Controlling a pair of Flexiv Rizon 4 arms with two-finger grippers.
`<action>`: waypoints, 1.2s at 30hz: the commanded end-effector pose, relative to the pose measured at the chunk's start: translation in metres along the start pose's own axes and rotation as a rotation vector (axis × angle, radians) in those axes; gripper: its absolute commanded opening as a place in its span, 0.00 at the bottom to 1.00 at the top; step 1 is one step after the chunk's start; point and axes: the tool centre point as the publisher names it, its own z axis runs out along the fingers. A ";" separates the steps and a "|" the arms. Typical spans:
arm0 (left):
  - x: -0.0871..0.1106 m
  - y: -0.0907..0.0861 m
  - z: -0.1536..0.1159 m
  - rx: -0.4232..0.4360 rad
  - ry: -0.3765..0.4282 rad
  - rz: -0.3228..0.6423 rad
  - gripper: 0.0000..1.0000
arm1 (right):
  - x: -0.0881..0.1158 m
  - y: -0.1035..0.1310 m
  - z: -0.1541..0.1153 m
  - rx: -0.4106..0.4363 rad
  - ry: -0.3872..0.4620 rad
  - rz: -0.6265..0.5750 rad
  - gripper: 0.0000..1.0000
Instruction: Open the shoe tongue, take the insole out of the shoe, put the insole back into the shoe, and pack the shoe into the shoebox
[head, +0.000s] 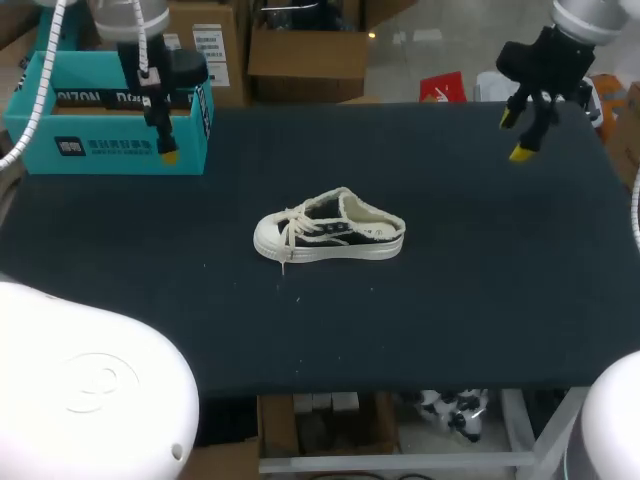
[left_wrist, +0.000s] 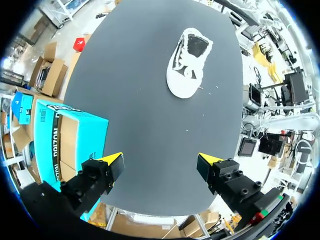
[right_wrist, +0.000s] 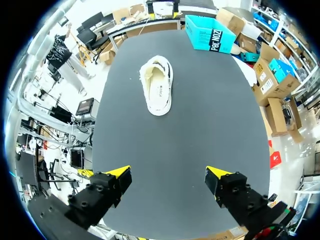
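Observation:
A black-and-cream canvas shoe (head: 328, 238) with white laces lies on its sole in the middle of the dark table, toe toward the left; its cream insole shows inside. The shoe (left_wrist: 188, 62) is far ahead of my left gripper (left_wrist: 161, 165), which hangs open and empty above the table's back left, beside the teal shoebox (head: 110, 125). The shoebox (left_wrist: 62, 150) lies beside that gripper's finger, open with a brown cardboard inside. My right gripper (head: 522, 135) hovers open and empty over the back right corner. From there the shoe (right_wrist: 157, 90) and shoebox (right_wrist: 211, 32) lie far ahead of it (right_wrist: 167, 178).
The dark table mat (head: 450, 300) spreads wide around the shoe, with bare surface on every side. The shoebox sits at the mat's back left edge.

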 end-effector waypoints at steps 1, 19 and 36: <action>0.002 0.009 0.001 0.044 0.021 -0.061 1.00 | 0.007 0.005 0.016 -0.073 0.037 0.031 1.00; 0.009 0.003 0.003 0.057 0.011 -0.104 1.00 | 0.007 0.010 0.024 -0.090 0.065 0.040 1.00; 0.011 -0.036 0.019 0.051 0.144 -0.812 1.00 | 0.022 0.062 0.113 -0.345 0.119 0.103 1.00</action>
